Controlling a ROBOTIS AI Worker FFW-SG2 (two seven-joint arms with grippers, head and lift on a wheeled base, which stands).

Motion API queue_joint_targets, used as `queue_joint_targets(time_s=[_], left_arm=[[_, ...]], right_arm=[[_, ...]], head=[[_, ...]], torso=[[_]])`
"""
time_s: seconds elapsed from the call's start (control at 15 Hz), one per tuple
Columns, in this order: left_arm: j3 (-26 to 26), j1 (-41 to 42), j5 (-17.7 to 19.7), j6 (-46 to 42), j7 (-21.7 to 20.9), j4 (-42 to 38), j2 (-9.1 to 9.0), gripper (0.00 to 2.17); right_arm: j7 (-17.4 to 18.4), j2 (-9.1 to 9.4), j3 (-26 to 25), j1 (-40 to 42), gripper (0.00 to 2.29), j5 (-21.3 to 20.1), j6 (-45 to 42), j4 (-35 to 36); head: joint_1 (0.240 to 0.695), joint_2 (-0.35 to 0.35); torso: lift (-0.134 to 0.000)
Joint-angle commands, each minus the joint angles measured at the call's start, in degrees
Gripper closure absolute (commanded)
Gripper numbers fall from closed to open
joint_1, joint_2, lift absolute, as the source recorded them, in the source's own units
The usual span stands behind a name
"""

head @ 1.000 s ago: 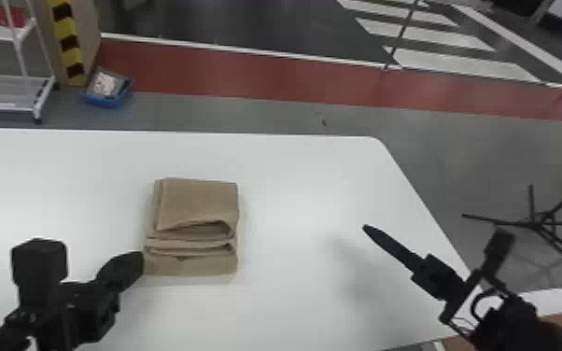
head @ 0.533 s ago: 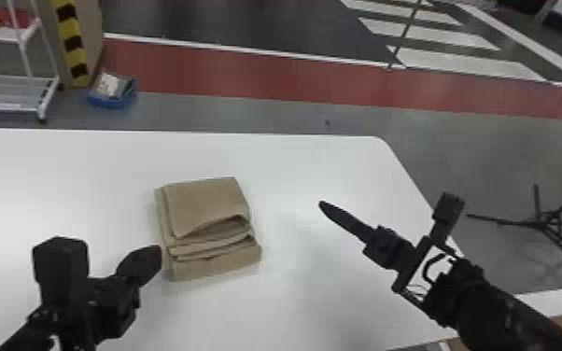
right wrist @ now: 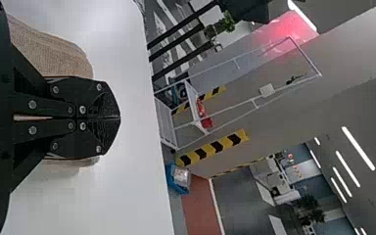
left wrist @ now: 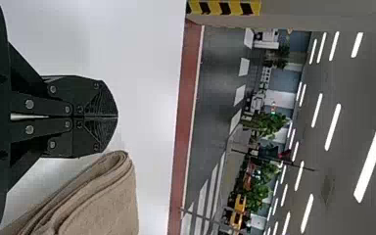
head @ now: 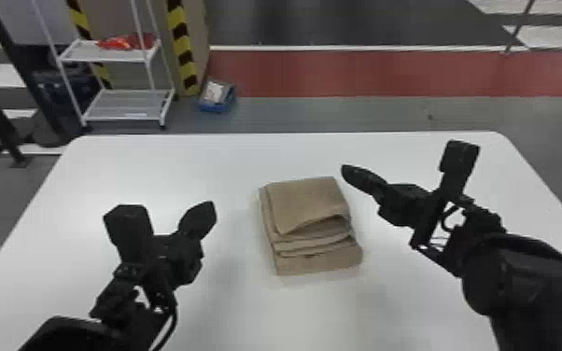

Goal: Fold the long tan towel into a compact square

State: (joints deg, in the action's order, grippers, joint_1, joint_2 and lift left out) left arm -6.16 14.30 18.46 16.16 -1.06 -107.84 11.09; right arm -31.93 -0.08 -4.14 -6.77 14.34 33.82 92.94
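as pale light falls across a white table (head: 163, 156), a metal rack (head: 126, 105) with red items (head: 121, 43) on its upper shelf stands on the grey floor beyond, near a blue box (head: 219, 106), yellow-and-black striped tape (head: 183, 44) and a band of red flooring (head: 340, 72). ceiling lights (left wrist: 369, 164) show in the left wrist view.

the tan towel (head: 310, 205), folded into a compact, slightly skewed stack with its loose layers toward the robot, lies on the table between the two grippers. the left gripper (head: 209, 209), its jaws closed on nothing, is apart from the towel's left side; the right gripper (head: 347, 171), also clenched and empty, is near the far right corner.

compared with a second ago, the head view has swung to take in the table's far left corner. the left gripper, then at the towel's near left corner, is farther off, the right one closer, and the towel, then squared up, is turned a little.
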Motion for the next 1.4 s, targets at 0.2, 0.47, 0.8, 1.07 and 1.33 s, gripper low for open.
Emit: queue_joint_targets(time_s=[0.2, 0.47, 0.8, 1.07, 1.33], left_arm=[[-1.48, -3.14, 0.17, -2.49, 0.19, 4.22, -0.11, 2.06], [-1.66, -3.41, 0.17, -2.49, 0.19, 4.31, -0.28, 2.06], [-2.71, -3.41, 0.08, -2.49, 0.27, 4.31, -0.46, 2.06], [-2.8, -3.23, -0.18, -2.49, 0.27, 4.13, -0.55, 2.06], [-2.71, -2.53, -0.36, -2.66, 0.36, 3.78, -0.55, 2.06]], right_arm=[[-2.26, 0.14, 4.67, 1.58, 1.86, -1.07, -2.39, -5.05], [-1.2, 0.14, 5.37, 8.88, 1.86, -2.12, -3.8, 0.31], [2.67, 0.14, 6.6, 14.15, 1.86, -3.35, -7.84, 3.65], [5.92, 0.14, 8.8, 17.23, 1.86, -2.3, -12.24, 4.27], [8.56, 0.14, 9.41, 18.28, 1.86, -2.12, -13.99, 6.82]], head=[[0.695, 0.091], [0.695, 0.108], [0.695, 0.097], [0.695, 0.092], [0.695, 0.102]], torso=[[-0.123], [-0.123], [-0.123], [-0.123], [-0.123]])
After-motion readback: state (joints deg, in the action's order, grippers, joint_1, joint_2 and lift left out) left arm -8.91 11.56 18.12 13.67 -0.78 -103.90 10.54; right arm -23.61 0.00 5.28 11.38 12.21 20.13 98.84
